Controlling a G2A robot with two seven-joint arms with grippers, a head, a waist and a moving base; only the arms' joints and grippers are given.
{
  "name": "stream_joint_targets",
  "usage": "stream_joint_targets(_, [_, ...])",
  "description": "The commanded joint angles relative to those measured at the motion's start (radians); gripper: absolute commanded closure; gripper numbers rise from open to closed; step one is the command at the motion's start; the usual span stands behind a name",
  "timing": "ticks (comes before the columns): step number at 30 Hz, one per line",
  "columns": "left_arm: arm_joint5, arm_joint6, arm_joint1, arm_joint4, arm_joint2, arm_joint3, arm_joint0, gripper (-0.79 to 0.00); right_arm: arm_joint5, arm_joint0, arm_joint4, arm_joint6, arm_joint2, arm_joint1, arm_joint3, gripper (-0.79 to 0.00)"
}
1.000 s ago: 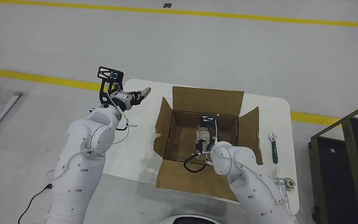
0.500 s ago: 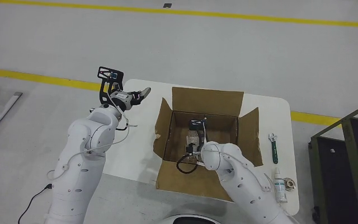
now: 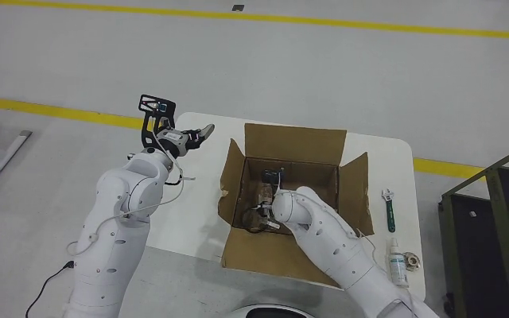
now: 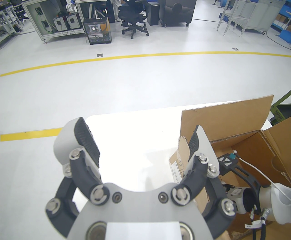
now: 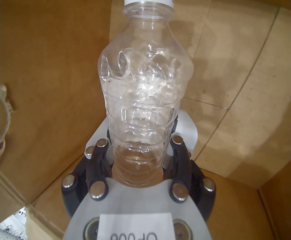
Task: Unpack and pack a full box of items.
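While the right gripper (image 5: 143,129) sits down inside the cardboard box (image 3: 296,143), its fingers are closed narrowly around the lower body of a clear plastic bottle (image 5: 145,79). The bottle is dented and see-through, with a white cap (image 5: 147,1) at its far end. It points away from the gripper toward the box's brown inner wall, close to the left side of the box as seen in the top view. Whether it touches the box floor cannot be told.

The left gripper (image 4: 138,127) hangs outside the box, beyond its left flap and toward its far left corner, above the white surface (image 3: 199,207). Its fingers are spread wide with nothing between them.

Outside the box on its right side, an adjustable wrench (image 3: 389,211) lies flat on the surface just beyond the right flap. Nearer the robot on that same side, a small bottle (image 3: 395,262) lies just beside a small ring-shaped item (image 3: 411,260), both well apart from the box.
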Motion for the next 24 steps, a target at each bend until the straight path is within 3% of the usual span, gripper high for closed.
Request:
stream_joint_targets(1, [0.0,0.0,0.0,0.0,0.0,0.0,0.0,-0.785,-0.003,0.02,0.021,-0.003,-0.009,-0.01,0.044,0.0])
stream_joint_targets(7, [0.0,0.0,0.0,0.0,0.0,0.0,0.0,-0.785,0.006,0.063,0.052,-0.01,-0.031,-0.033,0.144,0.0])
stream_joint_targets(9, [0.0,0.0,0.0,0.0,0.0,0.0,0.0,-0.785,0.003,0.073,0.06,-0.018,-0.036,-0.039,0.171,-0.154])
stream_joint_targets(11, [0.0,0.0,0.0,0.0,0.0,0.0,0.0,-0.785,0.002,0.083,0.066,-0.019,-0.043,-0.046,0.196,-0.366])
stream_joint_targets(13, [0.0,0.0,0.0,0.0,0.0,0.0,0.0,-0.785,0.001,0.091,0.072,-0.023,-0.048,-0.052,0.215,-0.468])
stream_joint_targets(20, [0.0,0.0,0.0,0.0,0.0,0.0,0.0,-0.785,-0.003,0.104,0.082,-0.038,-0.047,-0.061,0.239,-0.505])
stream_joint_targets(24, [0.0,0.0,0.0,0.0,0.0,0.0,0.0,-0.785,0.002,0.099,0.073,-0.04,-0.03,-0.056,0.201,-0.563])
